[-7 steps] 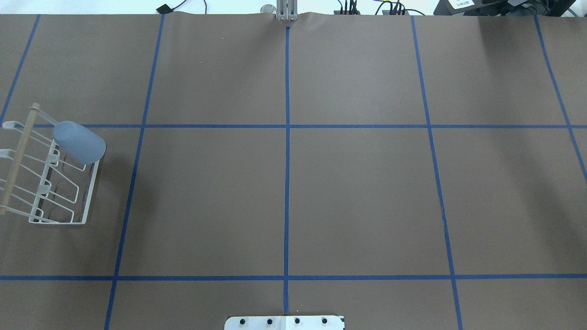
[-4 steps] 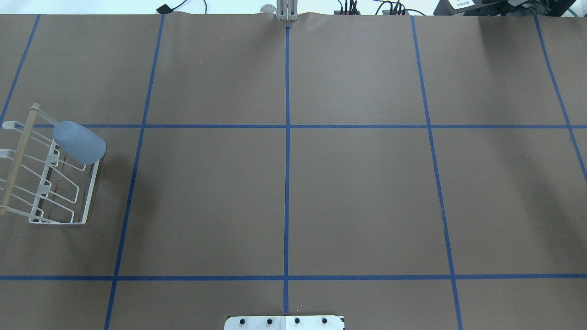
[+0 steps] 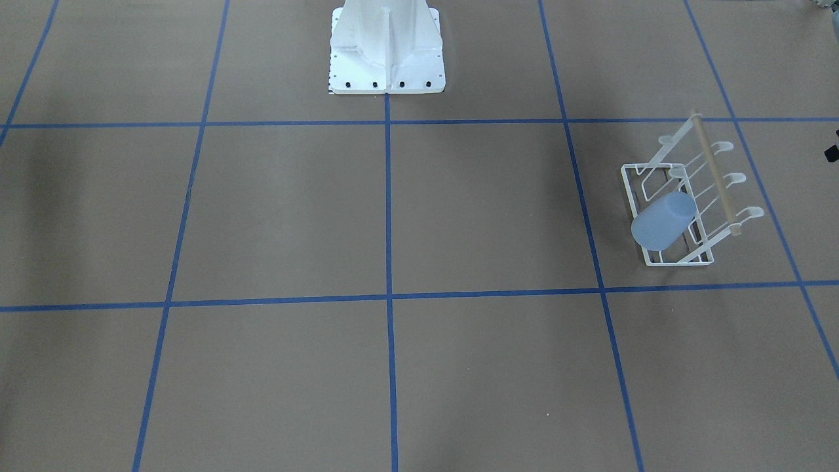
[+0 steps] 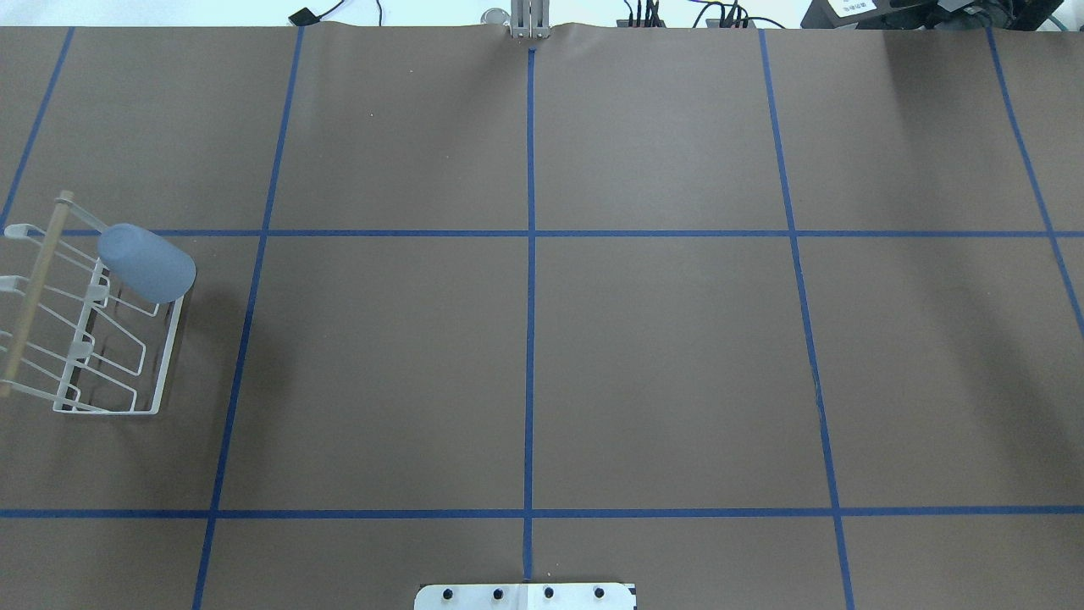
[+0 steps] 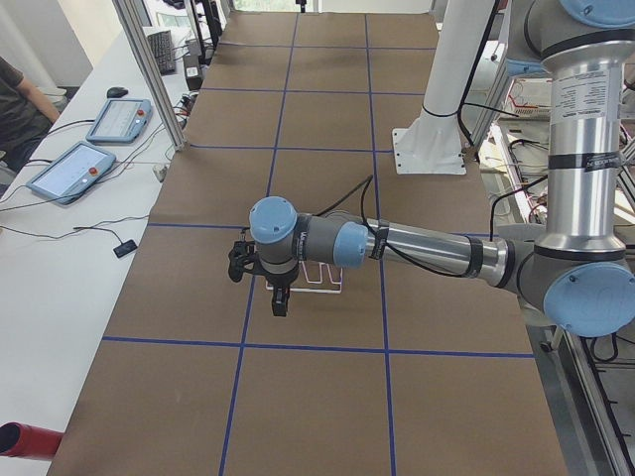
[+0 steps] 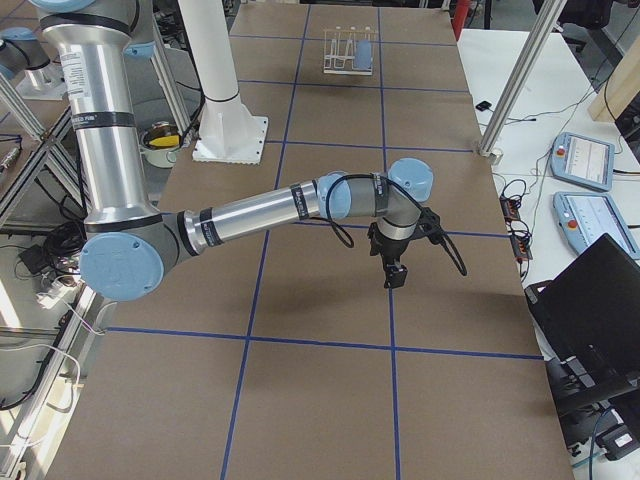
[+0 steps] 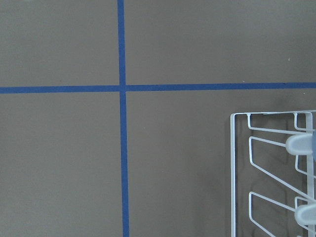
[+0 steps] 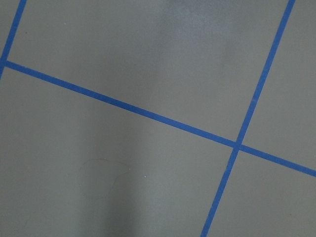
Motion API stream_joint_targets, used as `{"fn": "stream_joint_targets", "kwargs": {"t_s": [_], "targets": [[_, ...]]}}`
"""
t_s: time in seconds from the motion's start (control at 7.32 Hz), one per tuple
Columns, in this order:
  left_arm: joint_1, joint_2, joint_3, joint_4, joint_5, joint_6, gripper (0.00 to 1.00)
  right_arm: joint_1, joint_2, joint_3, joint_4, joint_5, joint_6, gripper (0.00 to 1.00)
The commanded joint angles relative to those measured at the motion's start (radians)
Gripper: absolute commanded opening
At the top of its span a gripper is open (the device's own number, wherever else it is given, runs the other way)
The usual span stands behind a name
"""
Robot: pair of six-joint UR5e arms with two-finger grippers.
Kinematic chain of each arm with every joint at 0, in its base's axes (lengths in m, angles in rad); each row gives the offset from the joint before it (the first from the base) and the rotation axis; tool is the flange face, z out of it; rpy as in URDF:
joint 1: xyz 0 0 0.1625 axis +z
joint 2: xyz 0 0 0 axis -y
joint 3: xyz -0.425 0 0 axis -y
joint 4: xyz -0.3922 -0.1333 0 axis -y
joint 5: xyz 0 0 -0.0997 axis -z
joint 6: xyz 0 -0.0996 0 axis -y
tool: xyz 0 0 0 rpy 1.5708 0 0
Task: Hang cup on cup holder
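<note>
No change against the overhead view of half a second back: cup (image 4: 146, 263) sits in the same spot, tipped over a prong at the far end of the cup holder (image 4: 36, 288). Left end effector (image 5: 280, 302) hangs just beside the cup holder; its forearm hides the cup and most of the wire in that side view. Fingers apart or together: cannot tell. Right end effector (image 6: 394, 272) is well apart from the cup holder, over bare surface (image 6: 320, 400); state likewise unreadable. The left wrist view catches only the cup holder's corner.
</note>
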State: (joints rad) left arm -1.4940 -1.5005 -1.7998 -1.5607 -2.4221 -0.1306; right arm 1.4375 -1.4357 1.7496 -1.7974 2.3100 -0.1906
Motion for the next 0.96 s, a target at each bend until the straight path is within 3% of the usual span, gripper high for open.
{"fn": "stream_joint_targets", "kwargs": {"t_s": [0.0,0.82], "targets": [[-0.003,0.013,-0.022,-0.001,0.000,-0.003,0.99,-0.002,0.001,-0.002,0.001,0.003,0.000,1.00],[-0.003,0.016,-0.064,0.008,0.005,-0.003,0.99,-0.003,0.005,-0.001,0.003,0.011,0.002,1.00]]}}
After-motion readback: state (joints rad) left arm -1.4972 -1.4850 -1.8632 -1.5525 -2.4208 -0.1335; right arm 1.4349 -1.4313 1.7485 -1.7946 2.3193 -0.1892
